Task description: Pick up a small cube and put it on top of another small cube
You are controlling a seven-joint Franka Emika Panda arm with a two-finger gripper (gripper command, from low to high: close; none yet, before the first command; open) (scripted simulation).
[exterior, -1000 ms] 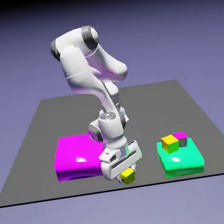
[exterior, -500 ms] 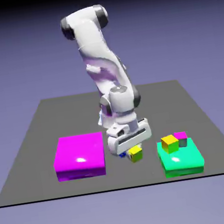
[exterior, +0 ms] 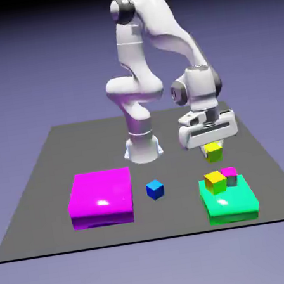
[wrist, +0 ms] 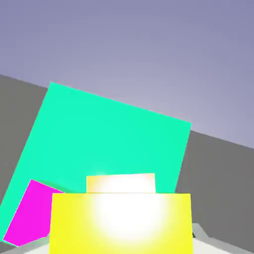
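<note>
Fingers [exterior: 212, 149] clamp the cube [exterior: 214, 152], aloft just above the second cube [exterior: 215, 181] on the green block [exterior: 234, 205]. Hand view: cube [wrist: 120, 222] fills the bottom (target [wrist: 120, 183] peeking beyond). Carry step; next, lower straight, aligned.

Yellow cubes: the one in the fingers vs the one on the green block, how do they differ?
The held yellow cube hangs in the air, clamped in the gripper; the other yellow cube rests on the green block beside a small magenta cube. The held one sits higher. Both look alike in size and colour.
</note>
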